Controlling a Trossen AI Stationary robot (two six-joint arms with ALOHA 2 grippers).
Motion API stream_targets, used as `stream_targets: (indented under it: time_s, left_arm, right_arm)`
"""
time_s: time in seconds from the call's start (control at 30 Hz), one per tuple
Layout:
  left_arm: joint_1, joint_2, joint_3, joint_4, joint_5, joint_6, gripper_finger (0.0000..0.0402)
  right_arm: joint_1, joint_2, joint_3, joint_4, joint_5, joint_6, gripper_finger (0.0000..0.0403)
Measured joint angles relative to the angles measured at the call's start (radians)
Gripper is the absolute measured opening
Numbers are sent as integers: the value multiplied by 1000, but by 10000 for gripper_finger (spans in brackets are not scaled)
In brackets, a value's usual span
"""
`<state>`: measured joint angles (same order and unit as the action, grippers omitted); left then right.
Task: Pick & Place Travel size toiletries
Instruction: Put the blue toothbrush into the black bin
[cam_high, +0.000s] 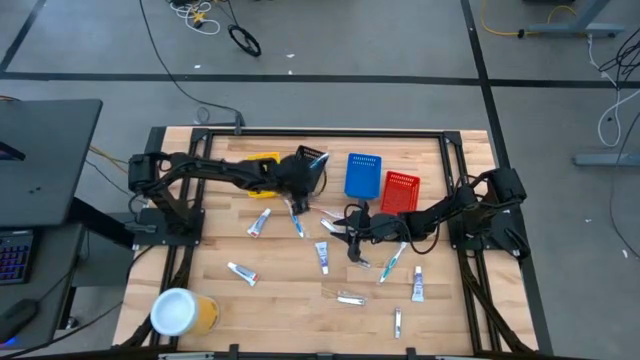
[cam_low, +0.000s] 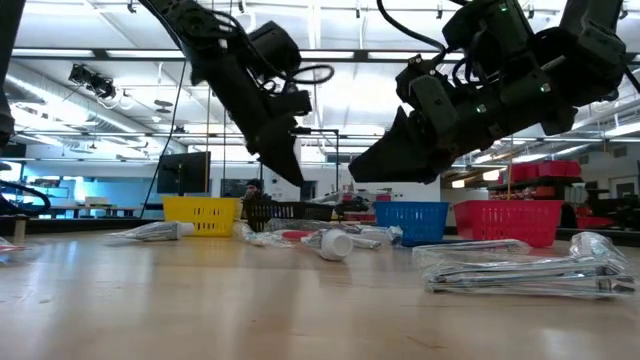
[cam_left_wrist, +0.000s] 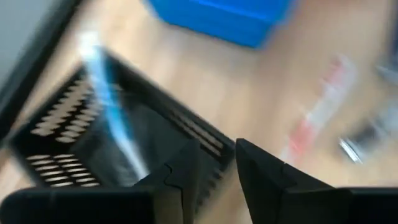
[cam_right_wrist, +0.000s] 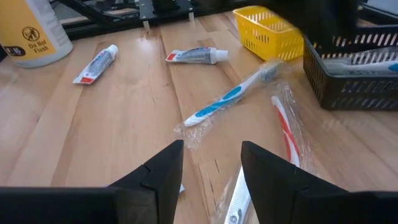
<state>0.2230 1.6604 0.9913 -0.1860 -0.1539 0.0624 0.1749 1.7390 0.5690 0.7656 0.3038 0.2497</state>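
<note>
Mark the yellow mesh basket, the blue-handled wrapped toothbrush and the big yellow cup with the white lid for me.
Yellow mesh plastic basket (cam_right_wrist: 268, 31): right wrist view, on its slotted side wall.
Blue-handled toothbrush in clear wrap (cam_right_wrist: 225, 98): right wrist view, on the middle of its handle.
Big yellow cup with white lid (cam_high: 174, 311): high view, on the round lid.

The big yellow cup near the bench's front left corner has a round black no-sign and small black words that seem to say "Do Not Flush", and no other words can be read.
</note>
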Motion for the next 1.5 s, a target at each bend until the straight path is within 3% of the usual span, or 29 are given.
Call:
stream_targets:
  time_s: [0.27, 0.5, 0.7, 0.8, 1.13, 1.5]
  left_arm:
    - [-173, -33, 0, -248, 27, 215, 115]
    - [-222, 39, 0, -323, 18, 308, 133]
    - [-223, 85, 0, -318, -143, 500, 185]
    - [-220, 91, 0, -323, -172, 582, 207]
    - [-152, 93, 0, -298, -78, 612, 229]
    - [-52, 93, 0, -293, 114, 604, 205]
  right_arm:
    - [-14, 0, 0, -3, -2, -3, 173]
    - [-14, 0, 0, 1, -3, -3, 173]
    - [-14, 0, 0, 1, -6, -3, 173]
    - [-14, 0, 0, 0, -5, -4, 173]
    - [-16, 0, 0, 1, -28, -14, 173]
    - [-16, 0, 0, 1, -28, -14, 173]
